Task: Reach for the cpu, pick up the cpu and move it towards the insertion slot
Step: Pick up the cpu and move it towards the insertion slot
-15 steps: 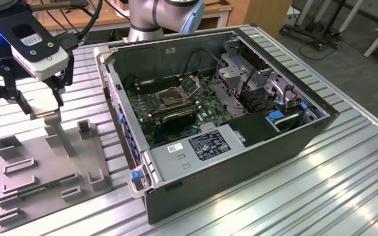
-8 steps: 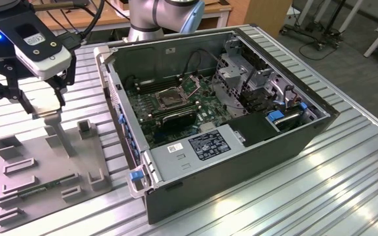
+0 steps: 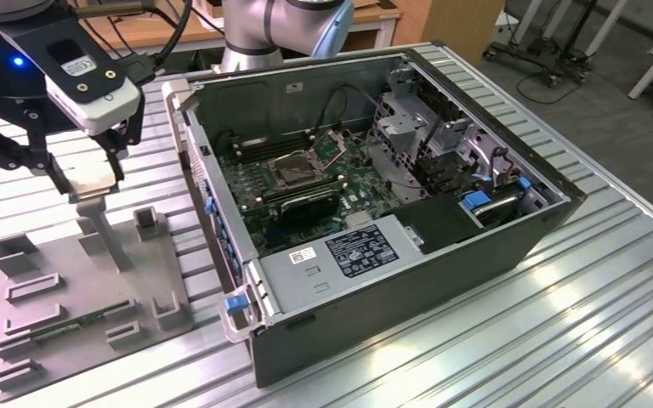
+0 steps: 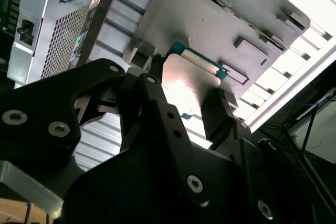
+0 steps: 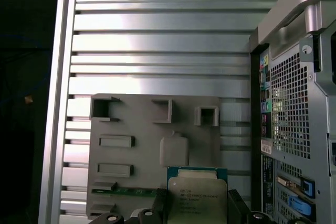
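The black two-fingered tool (image 3: 86, 183) on the arm is closed on the cpu (image 5: 197, 196), a small thin flat square chip with a silvery-white metal top and a green board edge, and holds it by two opposite side edges. In the second wrist view the chip (image 4: 190, 80) sits between the two dark fingers (image 4: 216, 114), its bright lid facing the camera. In the exterior view the chip (image 3: 92, 177) hangs above the flat grey plastic fixture tray (image 3: 43, 340), which lies on the ribbed aluminium desk (image 3: 530, 340); it appears lifted clear of the tray, with the square grey recess (image 5: 174, 149) bare below it in the first wrist view. A long narrow green memory stick (image 5: 126, 191) lies in a tray groove, untouched. The insertion slot (image 3: 298, 170), a square silver metal-framed socket with a dark centre, sits on the green board inside the open black computer case (image 3: 417, 280), well apart from the chip, toward the exterior view's right. Handling, as judged: the chip should be very light and rigid, the metal lid smooth (likely slippery under hard pads), and the underside contacts delicate, so an edge grip that leaves the faces alone looks like the right hold. A thin part held by its edges could tilt or slip if the squeeze is uneven; in the first wrist view it looks roughly square to the fingers. Progress: pickup appears done, carry to the socket not yet made.
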